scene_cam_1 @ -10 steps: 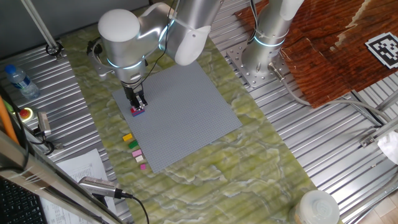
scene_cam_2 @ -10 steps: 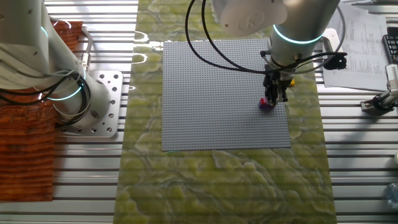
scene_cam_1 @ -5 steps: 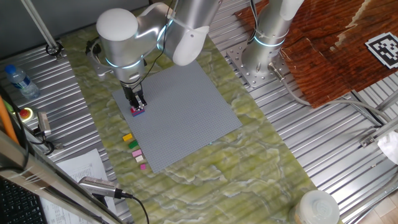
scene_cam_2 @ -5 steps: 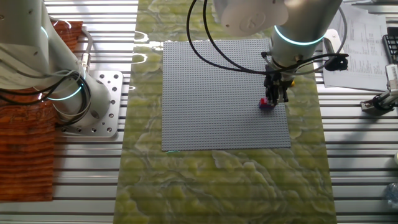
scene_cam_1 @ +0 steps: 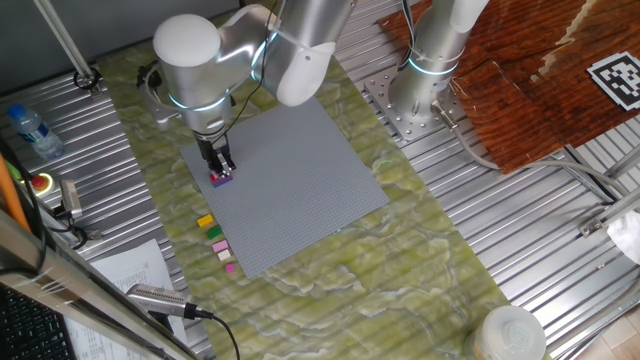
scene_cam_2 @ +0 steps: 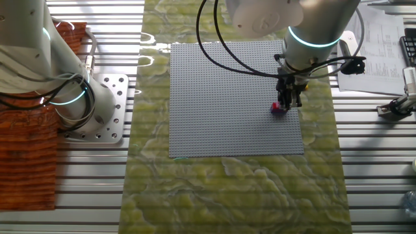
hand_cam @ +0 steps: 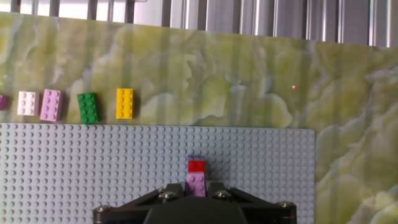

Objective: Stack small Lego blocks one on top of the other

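Observation:
My gripper [scene_cam_1: 219, 166] stands upright over the left part of the grey baseplate [scene_cam_1: 300, 190], down on a small stack [scene_cam_1: 221, 178]. In the hand view its jaws close on both sides of a light purple brick [hand_cam: 197, 184], with a red brick [hand_cam: 196, 166] just beyond it on the plate. The other fixed view shows the gripper [scene_cam_2: 289, 99] and the stack [scene_cam_2: 278, 108] near the plate's right edge. Loose bricks lie in a row off the plate: yellow [hand_cam: 124, 103], green [hand_cam: 87, 107], pink [hand_cam: 50, 104] and white [hand_cam: 28, 103].
The same row shows beside the plate's edge, from the yellow brick [scene_cam_1: 205, 222] down to a magenta one [scene_cam_1: 231, 267]. A second arm's base [scene_cam_1: 425, 85] stands behind the plate. Papers [scene_cam_1: 130, 265], a bottle [scene_cam_1: 30, 130] and a handheld tool [scene_cam_1: 160, 300] lie at the left.

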Robot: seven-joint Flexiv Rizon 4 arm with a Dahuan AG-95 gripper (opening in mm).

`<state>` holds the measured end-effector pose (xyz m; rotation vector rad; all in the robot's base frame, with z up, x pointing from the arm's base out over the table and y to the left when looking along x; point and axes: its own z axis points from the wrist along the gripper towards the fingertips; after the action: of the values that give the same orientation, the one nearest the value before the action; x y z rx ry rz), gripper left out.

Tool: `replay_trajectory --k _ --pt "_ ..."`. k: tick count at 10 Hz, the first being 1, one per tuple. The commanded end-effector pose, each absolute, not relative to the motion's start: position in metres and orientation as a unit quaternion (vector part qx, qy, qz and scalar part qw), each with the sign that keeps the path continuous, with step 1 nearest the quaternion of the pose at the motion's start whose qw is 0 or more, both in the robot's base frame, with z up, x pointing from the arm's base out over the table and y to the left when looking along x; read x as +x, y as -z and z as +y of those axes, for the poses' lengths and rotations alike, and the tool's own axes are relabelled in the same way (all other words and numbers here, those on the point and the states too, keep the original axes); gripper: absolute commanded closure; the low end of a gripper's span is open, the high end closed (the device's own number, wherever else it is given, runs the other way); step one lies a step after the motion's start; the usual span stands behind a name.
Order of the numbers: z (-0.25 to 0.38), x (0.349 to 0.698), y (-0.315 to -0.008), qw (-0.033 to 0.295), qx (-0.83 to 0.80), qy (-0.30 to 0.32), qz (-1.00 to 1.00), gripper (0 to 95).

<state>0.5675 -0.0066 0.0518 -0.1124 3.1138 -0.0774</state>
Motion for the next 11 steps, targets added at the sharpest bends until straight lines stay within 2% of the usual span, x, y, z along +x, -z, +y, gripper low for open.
replay_trajectory --k 1,11 --pt "-0.0079 0.5675 -0.0441 0.012 -0.036 0.024 0.999 95.0" --pt "-0.0031 0.5667 -0.0350 0.007 -0.039 0.028 0.999 95.0"
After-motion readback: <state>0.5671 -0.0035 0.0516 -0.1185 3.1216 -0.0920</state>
